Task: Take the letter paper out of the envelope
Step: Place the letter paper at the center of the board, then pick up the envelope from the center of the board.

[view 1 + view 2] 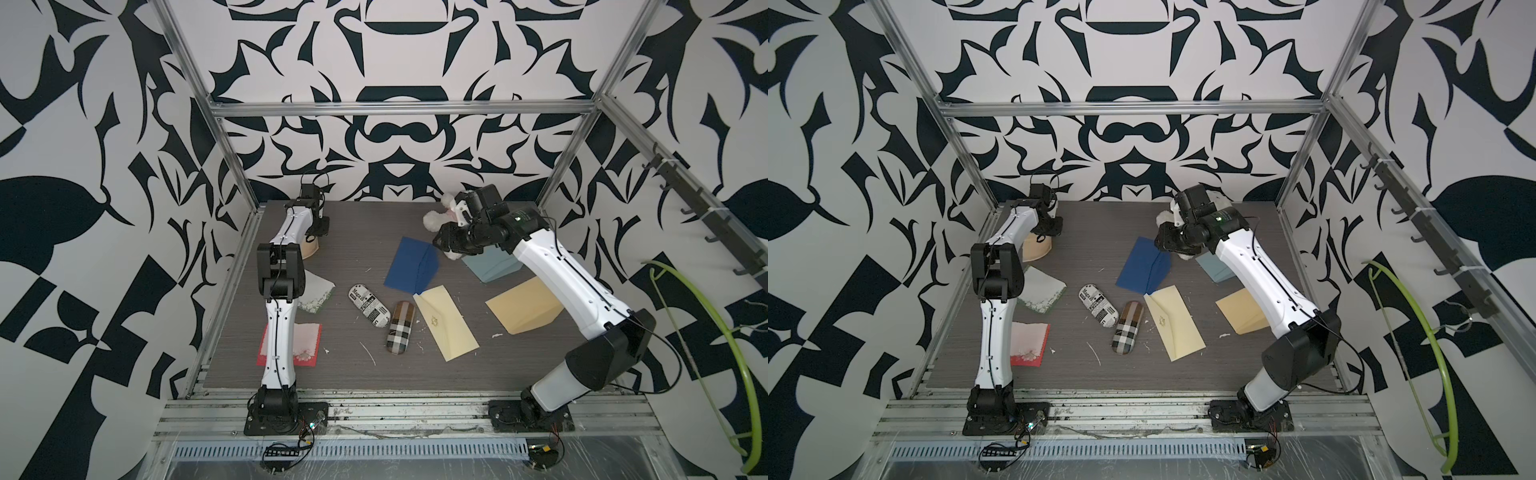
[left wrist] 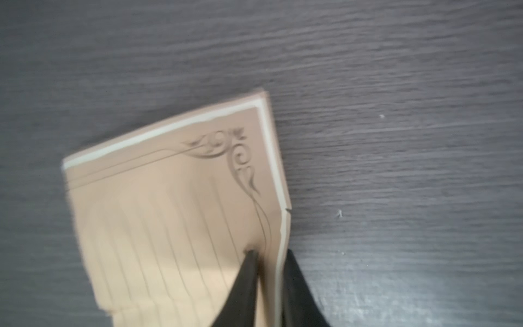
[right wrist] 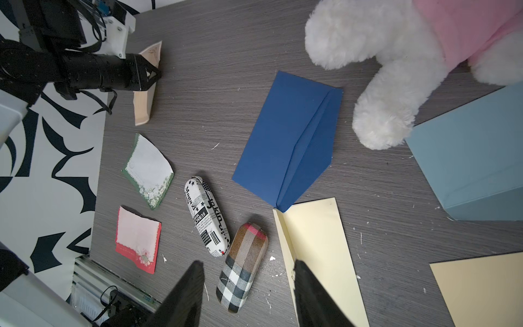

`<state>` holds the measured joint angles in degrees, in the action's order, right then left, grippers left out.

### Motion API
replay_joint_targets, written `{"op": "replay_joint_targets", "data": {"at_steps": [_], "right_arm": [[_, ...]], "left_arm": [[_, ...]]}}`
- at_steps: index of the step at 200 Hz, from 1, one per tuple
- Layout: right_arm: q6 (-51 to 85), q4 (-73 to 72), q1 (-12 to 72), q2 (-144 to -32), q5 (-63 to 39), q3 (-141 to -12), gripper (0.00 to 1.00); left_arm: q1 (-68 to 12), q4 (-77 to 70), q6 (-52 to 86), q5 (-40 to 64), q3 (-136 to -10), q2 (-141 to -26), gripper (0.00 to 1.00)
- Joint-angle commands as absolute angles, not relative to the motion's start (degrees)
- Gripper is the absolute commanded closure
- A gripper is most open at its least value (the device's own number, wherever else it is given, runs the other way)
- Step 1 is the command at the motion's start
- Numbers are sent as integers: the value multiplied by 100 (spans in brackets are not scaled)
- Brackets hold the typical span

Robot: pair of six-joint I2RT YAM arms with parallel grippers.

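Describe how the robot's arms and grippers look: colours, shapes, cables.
The left arm and right arm have smooth white shells between bulky black joints, with thin black cables running along them. The left gripper and right gripper each end in two tapering black fingers.

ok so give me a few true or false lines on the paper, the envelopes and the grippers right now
1. The right gripper is open and holds nothing. True.
2. The letter paper is inside the blue envelope. False: it is out, with its edge between the fingers of the left gripper.
3. The two cases are stacked. False: the newsprint case and the plaid case lie side by side.
4. The plush toy is beside the blue envelope. True.
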<state>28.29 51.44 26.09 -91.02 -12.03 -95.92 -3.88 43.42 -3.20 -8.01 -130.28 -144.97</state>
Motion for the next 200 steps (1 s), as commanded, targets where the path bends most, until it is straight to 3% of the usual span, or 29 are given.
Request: {"op": "replay_joint_targets", "data": {"at_steps": [1,36,95,152,200], "right_arm": [[2850,5080,2635,-8945,-1236,-9528,46],[2889,4996,2635,-8872,-1222,-9344,46],[2835,4874,2633,-8678,-1160,-9127,46],[2746,4497,2630,-8468,-954,-8737,43],[2390,4566,2601,-8556,-586,-8253,42]], "left_arm": [[-485,4394,-330,-732,-13069,-14516,66],[-653,4429,-292,-864,-12966,-14291,42],[-1042,4658,78,-991,-12834,-13603,20],[-1048,5227,1643,-63,-12619,-12262,18],[-1061,4718,3635,1607,-10917,-10690,20]]}}
